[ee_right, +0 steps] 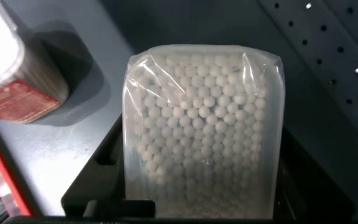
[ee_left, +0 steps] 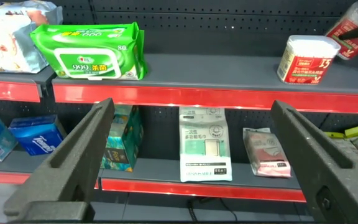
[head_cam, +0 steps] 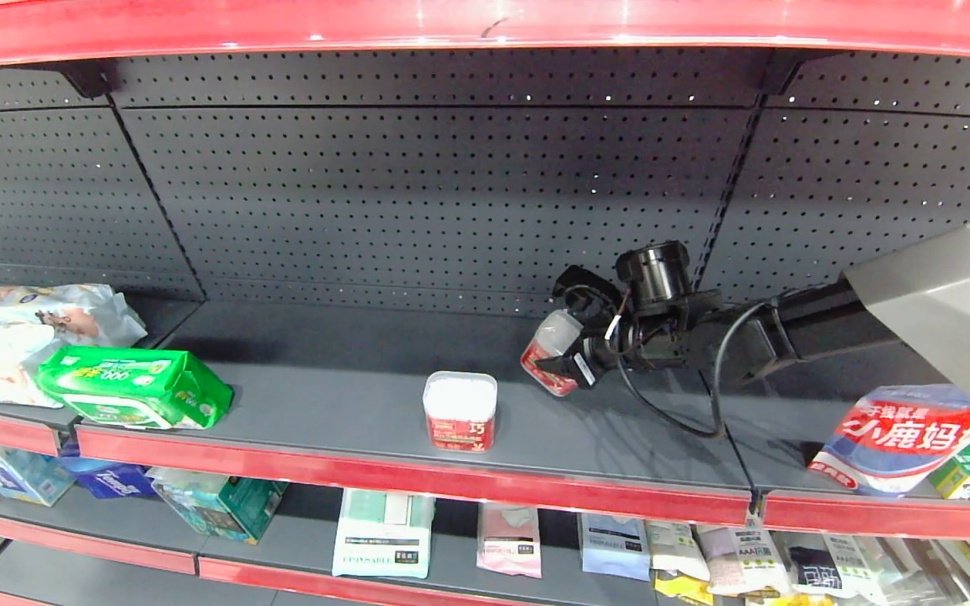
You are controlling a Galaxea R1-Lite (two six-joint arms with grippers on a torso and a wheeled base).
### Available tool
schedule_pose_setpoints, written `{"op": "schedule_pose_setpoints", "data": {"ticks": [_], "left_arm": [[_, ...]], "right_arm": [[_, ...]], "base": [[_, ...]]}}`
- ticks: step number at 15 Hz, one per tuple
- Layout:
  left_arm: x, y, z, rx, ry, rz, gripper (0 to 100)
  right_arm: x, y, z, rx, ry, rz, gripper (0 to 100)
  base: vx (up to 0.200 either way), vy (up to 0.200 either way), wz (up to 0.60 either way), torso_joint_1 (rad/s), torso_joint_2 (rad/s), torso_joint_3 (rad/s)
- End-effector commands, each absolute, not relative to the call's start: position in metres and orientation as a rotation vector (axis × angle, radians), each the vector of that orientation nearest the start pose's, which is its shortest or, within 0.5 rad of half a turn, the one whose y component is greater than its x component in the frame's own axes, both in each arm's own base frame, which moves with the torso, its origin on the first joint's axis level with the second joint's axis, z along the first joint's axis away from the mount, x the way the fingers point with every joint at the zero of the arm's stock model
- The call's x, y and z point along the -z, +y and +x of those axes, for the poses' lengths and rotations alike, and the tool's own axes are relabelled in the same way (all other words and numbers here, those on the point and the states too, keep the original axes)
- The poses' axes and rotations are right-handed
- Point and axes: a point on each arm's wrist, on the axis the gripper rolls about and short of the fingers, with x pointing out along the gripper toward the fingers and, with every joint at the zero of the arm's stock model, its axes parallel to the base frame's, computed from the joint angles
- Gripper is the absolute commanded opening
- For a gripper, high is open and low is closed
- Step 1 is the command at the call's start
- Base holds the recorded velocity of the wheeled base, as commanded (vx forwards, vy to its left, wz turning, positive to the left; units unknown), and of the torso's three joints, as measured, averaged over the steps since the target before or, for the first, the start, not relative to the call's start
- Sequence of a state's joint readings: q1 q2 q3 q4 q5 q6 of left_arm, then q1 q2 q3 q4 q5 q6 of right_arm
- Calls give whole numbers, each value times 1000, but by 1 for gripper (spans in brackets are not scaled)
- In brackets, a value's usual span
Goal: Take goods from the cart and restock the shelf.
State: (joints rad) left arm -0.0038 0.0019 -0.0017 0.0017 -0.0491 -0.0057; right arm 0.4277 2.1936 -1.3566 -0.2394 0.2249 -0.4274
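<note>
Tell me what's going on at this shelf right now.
The robot is restocking. Its right gripper is shut on a clear tub of cotton swabs, holding it tilted over the shelf, just to the right of a matching tub that stands upright near the front edge. The left gripper hangs open and empty in front of the shelving, lower down. A green pack of wipes lies further left on the same shelf.

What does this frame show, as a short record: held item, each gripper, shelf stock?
Right gripper: shut on swab box, held tilted over the shelf
Left gripper: open, empty, facing the shelf front
Already shelved: second swab box upright; green wipes pack to its left
Stage: held box not yet set down
</note>
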Motion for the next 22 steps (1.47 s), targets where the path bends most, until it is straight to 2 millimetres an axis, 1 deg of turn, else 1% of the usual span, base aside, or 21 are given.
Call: {"op": "schedule_pose_setpoints", "data": {"ticks": [1, 3, 5, 7, 9, 17, 21, 22], "left_arm": [[-76, -1, -23, 54, 2, -6, 100], [-76, -1, -23, 54, 2, -6, 100], [-76, -1, -23, 54, 2, -6, 100], [-76, -1, -23, 54, 2, -6, 100], [-76, -1, -23, 54, 2, -6, 100], [-76, -1, -23, 54, 2, -8, 100], [-76, -1, -23, 54, 2, -6, 100], [-76, -1, -23, 54, 2, -6, 100]], "right_arm": [[-107, 185, 394, -754, 455, -461, 0], [-105, 183, 393, -745, 465, -463, 0], [-106, 184, 394, -743, 460, -465, 0], [-103, 187, 397, -751, 459, -463, 0], [-101, 188, 396, -762, 463, -464, 0], [-95, 190, 400, -761, 471, -465, 0], [-91, 190, 399, -762, 487, -466, 0], [-91, 190, 399, -762, 485, -466, 100]], "base": [[0, 0, 0, 0, 0, 0], [0, 0, 0, 0, 0, 0], [0, 0, 0, 0, 0, 0], [0, 0, 0, 0, 0, 0], [0, 0, 0, 0, 0, 0], [0, 0, 0, 0, 0, 0], [0, 0, 0, 0, 0, 0], [0, 0, 0, 0, 0, 0]]}}
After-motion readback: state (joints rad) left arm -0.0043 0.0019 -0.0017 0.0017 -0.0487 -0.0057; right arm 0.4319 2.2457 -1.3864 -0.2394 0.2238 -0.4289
